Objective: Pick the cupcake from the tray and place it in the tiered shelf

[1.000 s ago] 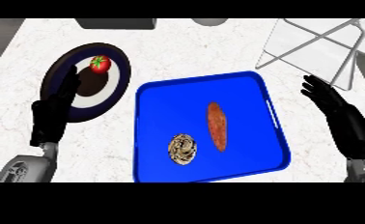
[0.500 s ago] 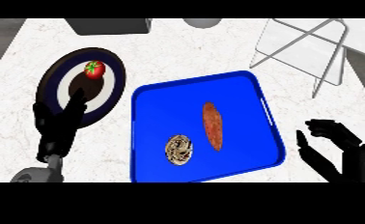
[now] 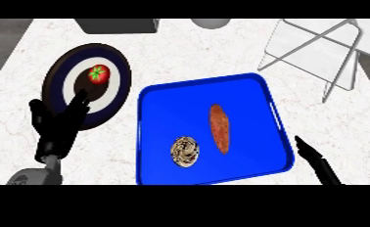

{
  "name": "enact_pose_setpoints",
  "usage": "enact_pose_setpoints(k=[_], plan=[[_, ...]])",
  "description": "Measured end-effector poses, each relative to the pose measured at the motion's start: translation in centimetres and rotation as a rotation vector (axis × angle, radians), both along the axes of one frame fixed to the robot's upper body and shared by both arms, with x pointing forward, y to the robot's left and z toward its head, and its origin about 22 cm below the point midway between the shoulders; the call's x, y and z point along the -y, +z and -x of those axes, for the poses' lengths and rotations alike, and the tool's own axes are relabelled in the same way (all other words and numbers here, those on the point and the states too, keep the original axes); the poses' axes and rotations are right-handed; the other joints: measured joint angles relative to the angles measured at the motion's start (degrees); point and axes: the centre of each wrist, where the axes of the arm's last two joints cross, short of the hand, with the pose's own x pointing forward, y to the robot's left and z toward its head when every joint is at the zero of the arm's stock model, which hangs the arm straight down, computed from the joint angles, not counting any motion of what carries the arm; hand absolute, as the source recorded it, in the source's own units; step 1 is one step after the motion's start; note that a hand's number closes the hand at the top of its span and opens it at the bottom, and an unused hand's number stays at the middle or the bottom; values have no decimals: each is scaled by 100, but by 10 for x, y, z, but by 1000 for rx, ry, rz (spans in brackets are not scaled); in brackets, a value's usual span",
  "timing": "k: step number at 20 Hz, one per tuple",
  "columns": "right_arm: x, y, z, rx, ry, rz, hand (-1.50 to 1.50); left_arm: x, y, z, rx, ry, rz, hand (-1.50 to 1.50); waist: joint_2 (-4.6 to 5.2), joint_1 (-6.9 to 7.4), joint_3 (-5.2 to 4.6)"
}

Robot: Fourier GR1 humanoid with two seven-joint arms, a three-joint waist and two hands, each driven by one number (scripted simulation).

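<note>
Both hands open — left hand (image 3: 59,125) by plate (image 3: 61,72), right hand (image 3: 316,161) beside tray (image 3: 155,123) edge.

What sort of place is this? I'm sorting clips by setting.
Probably a kitchen counter: a pale marble-like worktop holds a blue tray of food, a plate with a tomato, and a wire tiered shelf.

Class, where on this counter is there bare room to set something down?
Bare counter lies between the plate and the tiered shelf, behind the blue tray. The tray's back strip is free; its front and middle hold the cupcake and sweet potato.
</note>
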Motion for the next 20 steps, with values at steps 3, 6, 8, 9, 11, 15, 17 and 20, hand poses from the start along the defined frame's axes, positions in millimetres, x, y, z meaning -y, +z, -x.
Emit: enact_pose_setpoints(k=[3,6,8,9,11,15,17,20], plan=[[-16,27,5,-37,66,12,-150,-1,0,0,2,-8,5,0,8,39,-5],[-27,48,8,-103,110,57,-150,4,-1,-1,6,-15,5,0,15,77,-7],[-36,60,7,-142,114,86,-150,7,0,2,12,-18,-1,0,15,122,-10],[-42,63,6,-173,116,94,-150,7,-1,1,12,-19,-2,0,18,128,-11],[-52,68,0,-219,98,114,-150,6,-1,0,10,-17,0,0,21,132,-12],[-78,74,-21,-242,48,178,-150,9,-3,-2,10,-23,0,0,23,158,-5],[-92,76,-30,-236,35,215,-150,10,-3,-1,12,-25,-5,0,17,164,-5],[-115,74,-47,-245,21,249,-150,13,0,-2,0,-28,-5,0,22,176,-6]])
